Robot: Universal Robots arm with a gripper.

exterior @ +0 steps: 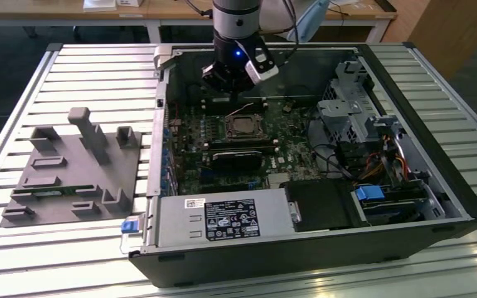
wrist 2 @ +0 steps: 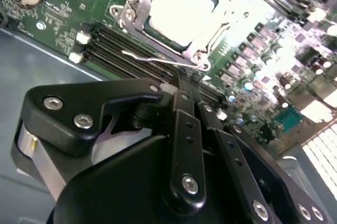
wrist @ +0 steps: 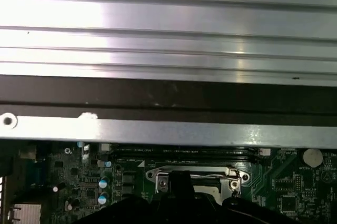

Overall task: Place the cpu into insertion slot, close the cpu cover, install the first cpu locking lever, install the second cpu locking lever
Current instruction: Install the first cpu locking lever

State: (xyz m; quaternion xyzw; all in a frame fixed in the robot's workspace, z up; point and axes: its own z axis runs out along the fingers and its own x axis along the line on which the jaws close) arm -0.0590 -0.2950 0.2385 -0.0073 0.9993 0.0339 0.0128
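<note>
Gripper (wrist 2: 176,79): black fingers drawn together to a narrow tip, nothing visible between them. Tip just beside a wire locking lever (wrist 2: 150,57); contact cannot be told.

Locking lever: thin bright rod, long axis slanting away from the socket corner nearest the gripper, at an angle across the black memory slots (wrist 2: 113,42) beside it.

Cpu cover (wrist 2: 131,18): silvery frame, lying flat and closed on the socket.

Cpu (wrist 2: 179,8): seated in the socket under the cover, pale metal top up through the window, edges square to the frame.

Around, in the exterior view: black rectangular block (exterior: 238,158) just beside the socket; drive cage (exterior: 346,105) towards the exterior view's right; power supply (exterior: 222,220) at the near edge of the open computer case (exterior: 446,186); grey fixture tray (exterior: 72,167) on the slatted table (exterior: 81,62), well apart.
</note>
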